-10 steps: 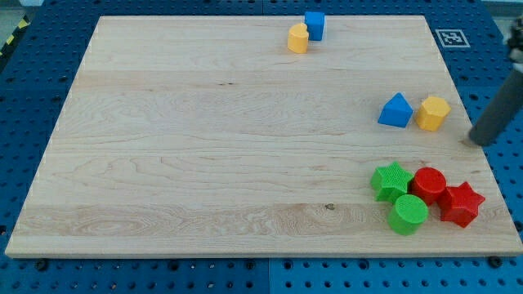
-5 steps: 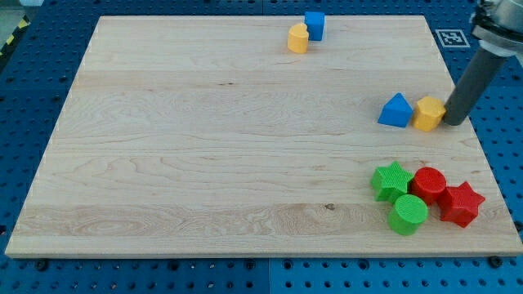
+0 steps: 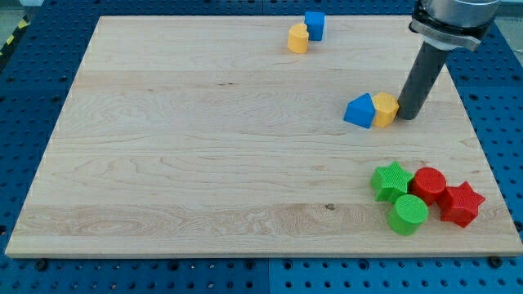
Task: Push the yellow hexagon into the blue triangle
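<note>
The yellow hexagon (image 3: 386, 109) sits on the wooden board at the view's right and touches the blue triangle (image 3: 359, 111) on its left side. My tip (image 3: 406, 117) stands right against the hexagon's right side. The dark rod rises from there toward the view's top right.
A yellow block (image 3: 298, 38) and a blue cube (image 3: 315, 25) touch each other near the board's top edge. A green star (image 3: 391, 180), a red cylinder (image 3: 429, 184), a green cylinder (image 3: 407, 214) and a red star (image 3: 462, 203) cluster at the bottom right. The board's right edge (image 3: 466, 114) is near the rod.
My tip moved left from off the board's right side to the yellow hexagon. The hexagon slid left into the blue triangle, and both shifted left together.
</note>
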